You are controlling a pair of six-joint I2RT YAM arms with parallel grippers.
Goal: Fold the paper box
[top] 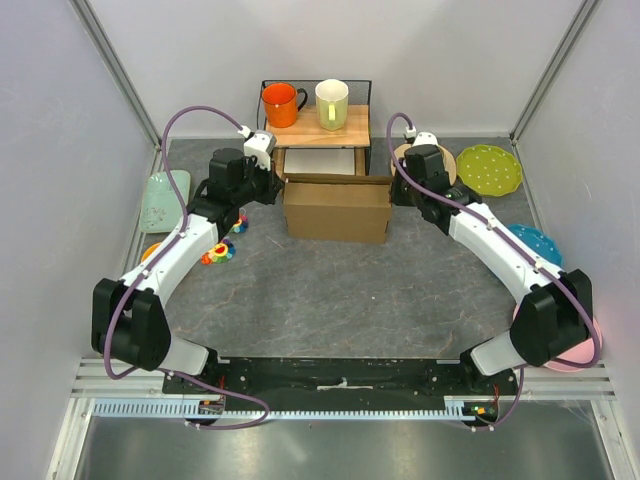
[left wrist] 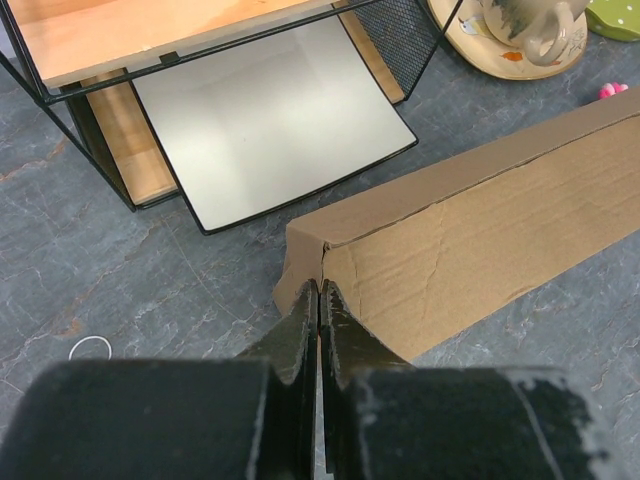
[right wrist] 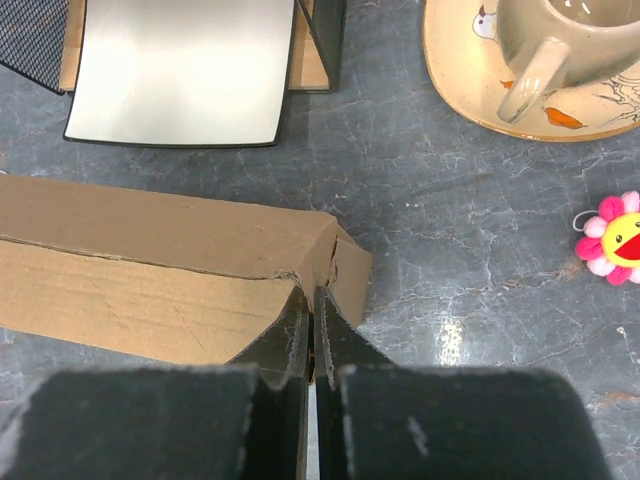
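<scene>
Top external: mint dish (top: 165, 200) far left by the wall, colourful toy (top: 220, 250) beside the left arm. Box (top: 337, 207) stands on the grey table (top: 340, 290), far centre, just in front of the wire shelf (top: 316, 130), its long brown face toward the arms. Left gripper (top: 275, 187) is at the box's left end, right gripper (top: 397, 192) at its right end. On the shelf top, orange mug (top: 283, 103) to the left, pale mug (top: 332, 103) to the right, with a white tray (top: 318, 160) underneath. Right of the box sits a green plate (top: 489, 168), with a blue plate (top: 535, 243) nearer the arms.

Left wrist: left gripper (left wrist: 318, 292) clenched, fingers pressed flat together, tips touching the box (left wrist: 470, 230) at its end corner, where a seam gapes. Cannot tell whether any cardboard is caught between them. Tray (left wrist: 270, 120) lies just behind the box.

Right wrist: right gripper (right wrist: 312, 297) clamped tight too, tips against the box (right wrist: 150, 270) under the bent corner flap. Whether a flap edge is pinched cannot be told. Cup (right wrist: 560, 40) on a beige plate (right wrist: 470, 90) at upper right. Flower toy (right wrist: 612, 237) lies well apart to the right.
</scene>
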